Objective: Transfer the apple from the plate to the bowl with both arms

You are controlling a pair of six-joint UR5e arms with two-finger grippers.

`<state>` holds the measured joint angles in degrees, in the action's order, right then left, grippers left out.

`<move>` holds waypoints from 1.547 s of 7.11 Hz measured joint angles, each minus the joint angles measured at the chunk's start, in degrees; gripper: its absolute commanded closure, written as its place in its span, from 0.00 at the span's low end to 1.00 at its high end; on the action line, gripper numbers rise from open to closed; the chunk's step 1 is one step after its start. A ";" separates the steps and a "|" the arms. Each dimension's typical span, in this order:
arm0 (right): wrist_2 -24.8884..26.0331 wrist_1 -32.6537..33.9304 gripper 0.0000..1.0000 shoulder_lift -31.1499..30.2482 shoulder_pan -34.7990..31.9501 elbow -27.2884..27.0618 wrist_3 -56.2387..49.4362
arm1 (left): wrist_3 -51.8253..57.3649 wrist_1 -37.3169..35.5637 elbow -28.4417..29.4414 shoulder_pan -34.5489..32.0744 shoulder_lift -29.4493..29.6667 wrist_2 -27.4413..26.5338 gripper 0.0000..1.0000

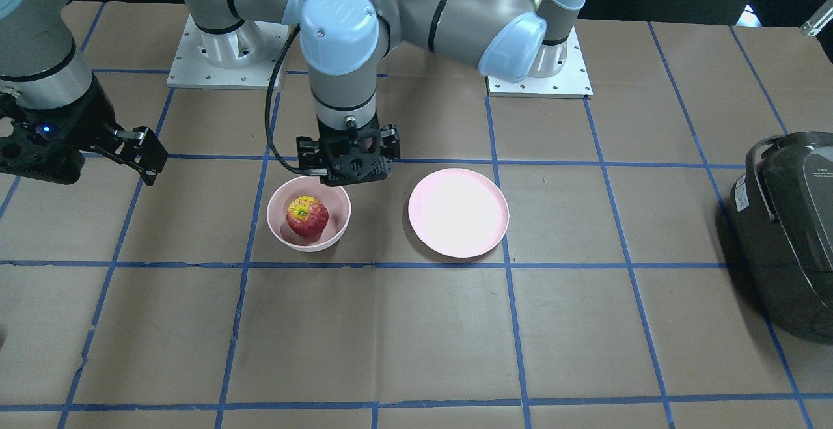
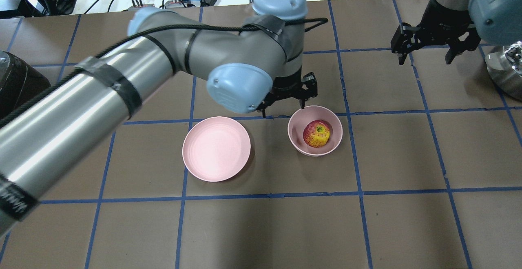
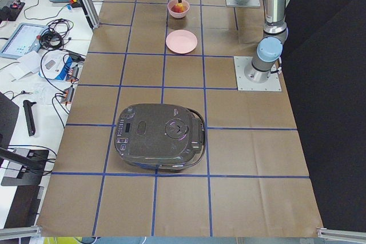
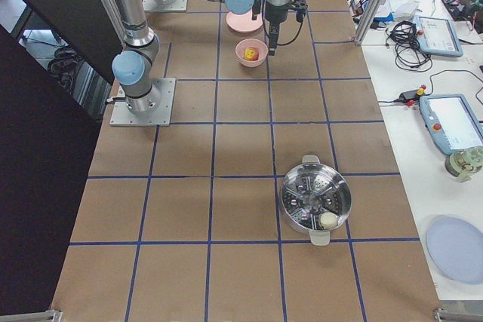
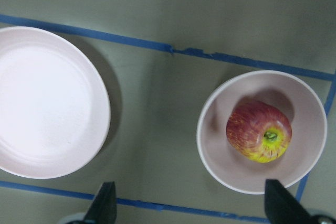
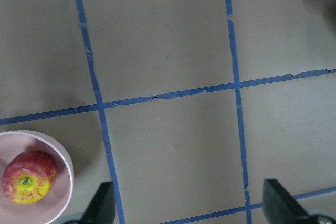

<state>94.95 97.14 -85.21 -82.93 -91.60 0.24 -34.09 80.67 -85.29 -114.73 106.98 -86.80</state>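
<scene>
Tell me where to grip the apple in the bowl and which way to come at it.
Grip the apple across its widest red middle, coming straight down from above. It sits roughly stem-up, low inside the bowl. The bowl's raised wall blocks a sideways approach, so only the top is open.

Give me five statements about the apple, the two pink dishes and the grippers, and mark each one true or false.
1. The apple lies in the bowl. True.
2. The plate holds a second apple. False: nothing lies on it.
3. The left gripper is shut on the apple. False: it is open and holds nothing.
4. The right gripper is open and well away from the bowl. True.
5. The bowl stands on the plate. False: they sit side by side on the table, apart.
</scene>
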 measured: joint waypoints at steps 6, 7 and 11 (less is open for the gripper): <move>-5.27 0.39 0.00 -0.91 -5.11 0.94 3.69 | 35.00 14.05 -0.44 20.31 -14.78 -1.49 0.00; -5.24 0.61 0.00 -0.91 -5.31 1.05 3.76 | 36.17 14.29 -0.52 20.88 -15.08 -1.85 0.00; -5.19 0.59 0.00 -0.73 -5.48 3.39 3.80 | 36.79 14.23 -0.73 21.21 -15.21 -1.83 0.00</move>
<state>89.76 97.73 -85.94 -88.41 -88.21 4.04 2.70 94.90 -86.03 -93.52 91.77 -88.63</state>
